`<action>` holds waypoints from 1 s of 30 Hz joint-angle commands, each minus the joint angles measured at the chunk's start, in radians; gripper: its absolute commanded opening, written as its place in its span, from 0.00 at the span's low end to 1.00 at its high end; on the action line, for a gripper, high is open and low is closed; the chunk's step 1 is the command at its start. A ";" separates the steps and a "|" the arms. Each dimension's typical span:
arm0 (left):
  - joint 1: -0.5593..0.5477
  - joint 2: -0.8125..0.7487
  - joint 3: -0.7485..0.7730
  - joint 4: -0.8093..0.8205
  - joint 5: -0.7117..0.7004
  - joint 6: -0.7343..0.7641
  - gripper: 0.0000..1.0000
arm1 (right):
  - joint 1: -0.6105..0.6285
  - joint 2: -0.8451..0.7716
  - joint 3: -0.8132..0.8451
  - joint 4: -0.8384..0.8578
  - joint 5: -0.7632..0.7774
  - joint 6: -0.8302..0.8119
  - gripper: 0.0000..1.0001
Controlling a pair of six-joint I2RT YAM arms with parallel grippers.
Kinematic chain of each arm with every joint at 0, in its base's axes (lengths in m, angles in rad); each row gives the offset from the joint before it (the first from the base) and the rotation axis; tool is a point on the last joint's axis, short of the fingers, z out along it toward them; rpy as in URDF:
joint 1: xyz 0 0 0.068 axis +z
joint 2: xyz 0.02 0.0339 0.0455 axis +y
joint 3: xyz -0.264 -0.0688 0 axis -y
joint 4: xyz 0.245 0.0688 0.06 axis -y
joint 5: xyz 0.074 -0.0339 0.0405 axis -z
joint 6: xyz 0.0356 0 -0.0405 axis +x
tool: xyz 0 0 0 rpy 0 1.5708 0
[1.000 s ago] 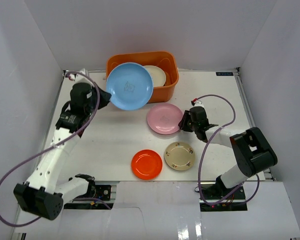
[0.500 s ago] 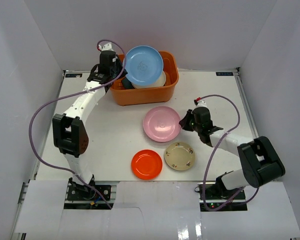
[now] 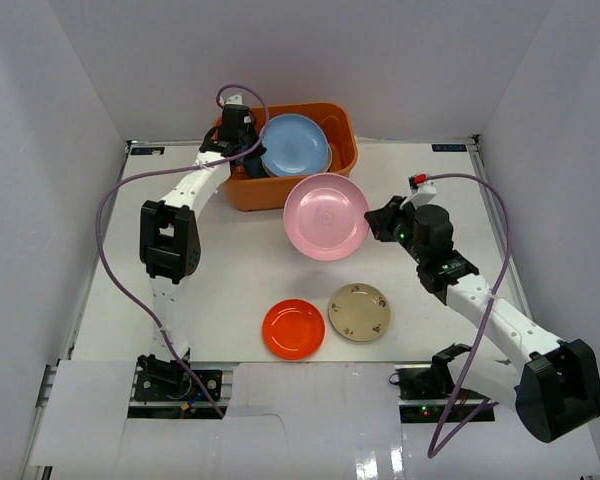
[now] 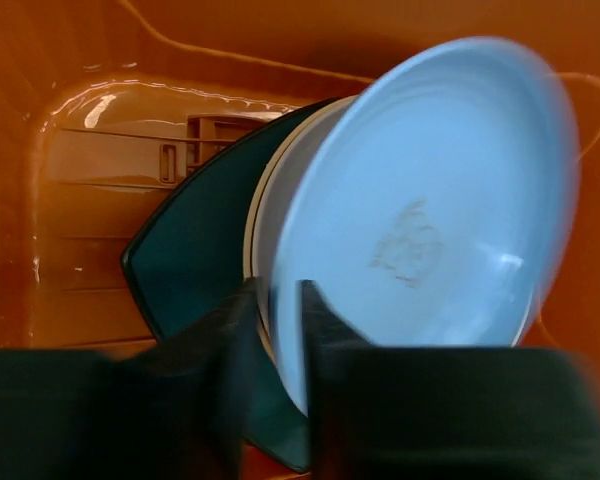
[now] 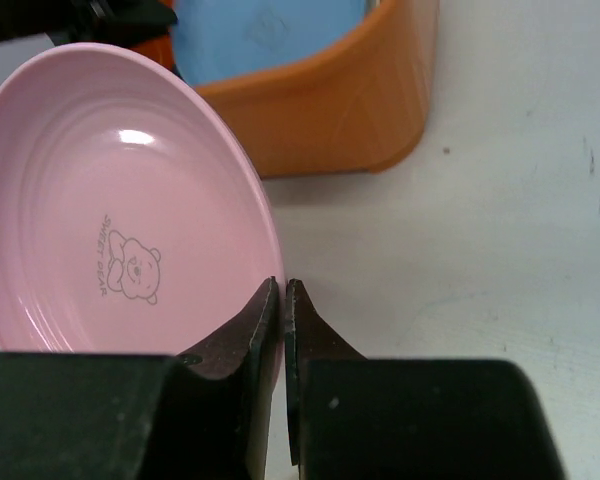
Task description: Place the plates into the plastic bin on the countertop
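Left hand (image 4: 280, 300) is opening around the rim of the round light-blue plate (image 4: 430, 230), inside the orange plastic bin (image 3: 265, 195) at the desk's (image 3: 230, 270) far edge. Right hand (image 5: 283, 292) clamps the round pink plate (image 5: 110, 210) by its rim, held off the desk beside the bin's near wall.

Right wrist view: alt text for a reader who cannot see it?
The right end effector pinches the rim of a round pink plate printed with a bear, beside an orange plastic bin holding a round blue plate.
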 commanded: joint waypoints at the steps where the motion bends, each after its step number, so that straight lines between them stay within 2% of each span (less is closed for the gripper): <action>1: -0.002 -0.037 0.062 0.010 0.006 0.011 0.39 | 0.001 0.006 0.134 0.041 0.039 -0.021 0.08; 2: -0.001 -0.037 0.063 0.008 0.009 0.014 0.46 | 0.001 0.019 0.154 0.043 0.049 -0.025 0.08; 3: -0.001 -0.040 0.063 0.010 0.010 0.017 0.58 | 0.001 0.050 0.195 0.046 0.057 -0.028 0.08; 5: 0.006 -0.049 0.068 0.005 0.023 0.013 0.69 | 0.001 0.087 0.243 0.056 0.086 -0.043 0.08; 6: 0.007 -0.072 0.072 0.005 0.039 0.009 0.78 | -0.001 0.133 0.302 0.058 0.097 -0.052 0.08; 7: 0.009 -0.087 0.075 0.005 0.043 0.009 0.81 | 0.001 0.159 0.335 0.056 0.126 -0.061 0.08; 11: 0.013 -0.230 0.028 0.013 0.011 0.031 0.82 | -0.002 0.311 0.512 0.046 0.148 -0.104 0.08; 12: 0.012 -0.321 -0.010 0.020 0.000 0.031 0.82 | -0.002 0.378 0.580 0.044 0.158 -0.115 0.08; 15: 0.012 -0.483 -0.266 0.062 -0.008 -0.021 0.79 | -0.004 0.507 0.678 0.044 0.183 -0.136 0.08; 16: 0.012 -0.593 -0.343 0.065 -0.008 -0.039 0.76 | -0.004 0.542 0.754 0.041 0.186 -0.143 0.08; 17: 0.012 -0.648 -0.500 0.070 0.003 -0.050 0.76 | -0.006 0.608 0.795 0.035 0.183 -0.152 0.08; 19: 0.010 -0.810 -0.655 0.065 0.013 -0.075 0.76 | -0.004 0.679 0.887 0.006 0.172 -0.182 0.08; 20: 0.012 -0.857 -0.797 0.047 0.041 -0.084 0.76 | -0.004 0.746 0.977 -0.028 0.177 -0.193 0.08; 22: 0.013 -0.978 -0.910 -0.014 0.088 -0.104 0.77 | -0.004 0.811 1.092 -0.071 0.181 -0.212 0.08; 23: 0.012 -1.009 -1.013 -0.031 0.183 -0.110 0.78 | -0.002 0.861 1.117 -0.089 0.186 -0.215 0.08; 26: 0.012 -1.092 -1.185 -0.088 0.341 -0.148 0.81 | -0.004 0.944 1.194 -0.108 0.177 -0.204 0.08; 29: 0.004 -1.082 -1.260 -0.131 0.452 -0.156 0.82 | -0.002 1.022 1.304 -0.166 0.151 -0.184 0.09; 30: -0.001 -1.071 -1.288 -0.142 0.496 -0.152 0.82 | -0.004 1.038 1.329 -0.199 0.145 -0.180 0.12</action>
